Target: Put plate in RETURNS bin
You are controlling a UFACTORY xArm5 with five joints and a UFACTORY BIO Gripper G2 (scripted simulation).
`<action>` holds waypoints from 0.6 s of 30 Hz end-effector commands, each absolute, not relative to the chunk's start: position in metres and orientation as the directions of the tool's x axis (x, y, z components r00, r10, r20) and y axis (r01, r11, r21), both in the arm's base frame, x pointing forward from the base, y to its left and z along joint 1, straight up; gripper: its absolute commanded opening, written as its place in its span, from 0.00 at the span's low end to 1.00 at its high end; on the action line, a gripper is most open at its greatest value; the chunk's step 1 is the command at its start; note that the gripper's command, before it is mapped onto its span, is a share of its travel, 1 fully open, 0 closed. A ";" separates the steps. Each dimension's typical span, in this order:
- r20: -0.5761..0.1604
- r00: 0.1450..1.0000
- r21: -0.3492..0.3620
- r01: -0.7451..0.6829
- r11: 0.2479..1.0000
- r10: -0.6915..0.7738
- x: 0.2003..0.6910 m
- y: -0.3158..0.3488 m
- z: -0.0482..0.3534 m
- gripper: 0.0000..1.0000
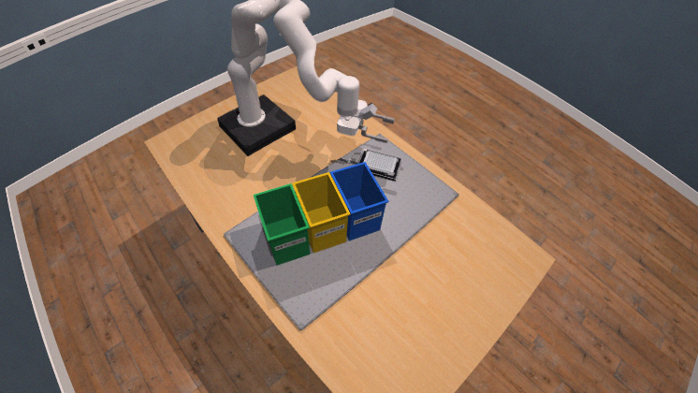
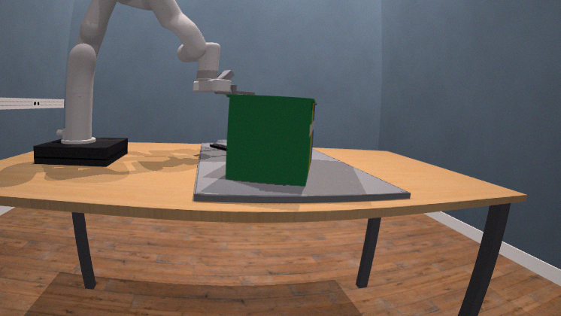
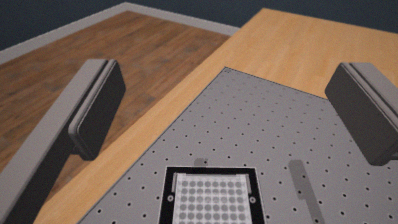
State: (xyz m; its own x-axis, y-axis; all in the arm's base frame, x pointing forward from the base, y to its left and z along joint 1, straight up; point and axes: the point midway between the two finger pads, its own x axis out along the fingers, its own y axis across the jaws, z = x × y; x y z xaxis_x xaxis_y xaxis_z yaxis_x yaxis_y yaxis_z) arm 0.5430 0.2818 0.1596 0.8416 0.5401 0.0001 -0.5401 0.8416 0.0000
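The 96-well plate (image 1: 381, 162) (image 3: 212, 202), pale with a grid of wells, sits in the black plate nest (image 1: 397, 171) (image 3: 256, 215). My gripper (image 1: 389, 130) (image 3: 227, 110) is open and empty, its fingers level, above the nest's height. In the wrist view the plate is low in the picture, its near part cut off, between the finger directions. The green bin (image 1: 293, 254) (image 2: 268, 137) stands upright at the left end of the bin row. Its label is too blurred to read. In the exterior view it hides most of the other bins and part of the nest.
The yellow bin (image 1: 329, 242) stands upright in the middle of the row, and the blue bin (image 1: 366, 227) upright at its right end, close to the nest. The bins stand close side by side on the grey perforated board (image 1: 419, 195) (image 2: 333, 172) (image 3: 240, 120).
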 end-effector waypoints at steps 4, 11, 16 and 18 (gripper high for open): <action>0.004 0.842 -0.006 -0.540 0.842 0.540 0.544 0.282 0.150 0.37; 0.004 0.842 -0.006 -0.540 0.842 0.540 0.544 0.282 0.141 0.37; 0.004 0.842 -0.006 -0.540 0.842 0.540 0.544 0.282 0.133 0.37; 0.004 0.842 -0.006 -0.540 0.842 0.540 0.544 0.282 0.130 0.37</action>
